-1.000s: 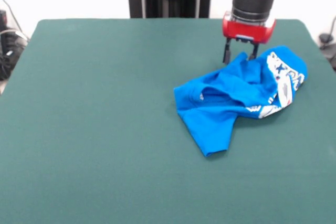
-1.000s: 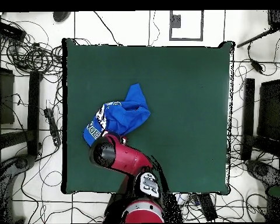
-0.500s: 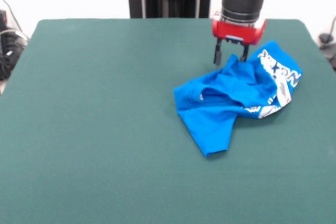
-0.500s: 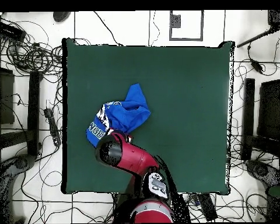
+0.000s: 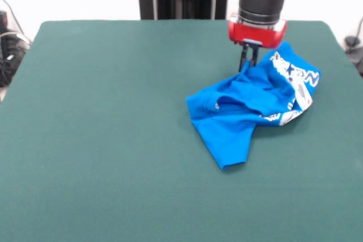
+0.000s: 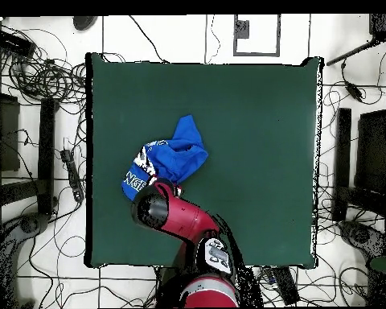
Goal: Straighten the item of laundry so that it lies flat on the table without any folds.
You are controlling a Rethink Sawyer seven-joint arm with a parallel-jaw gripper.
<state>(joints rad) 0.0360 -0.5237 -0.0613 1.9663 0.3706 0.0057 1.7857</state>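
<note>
— Where is the shirt (image 5: pixel 255 99) at this moment?

— It lies crumpled on the green surface (image 5: pixel 113 128), toward the edge beside my pedestal and nearer one side edge than the middle. Seen from above, it sits just in front of my arm, close to that side edge, with most of the surface bare beyond it.

— How is it lying?

— Bunched. One plain blue flap reaches out toward the middle of the surface, while the printed part with the white letters is turned up and folded over along the side nearest the surface's side edge. Between them the cloth rises in ridges.

— And your gripper (image 5: pixel 248 60)?

— My gripper is drawn narrow, its two black fingers close together, pinching a peak of blue cloth at the shirt's edge nearest my pedestal. The cloth rises to a point there, which I judge is because I hold it.

— Why take it at that spot?

— It is an outer edge of the heap, next to the folded-over printed part. I judge that lifting or drawing from here lets the fold open rather than dragging the whole bundle.

— What could go wrong?

— The pinch looks small, so the cloth may slip out. The shirt also lies near the surface's edge, so a pull that way could carry it off. The task is far from done.
</note>
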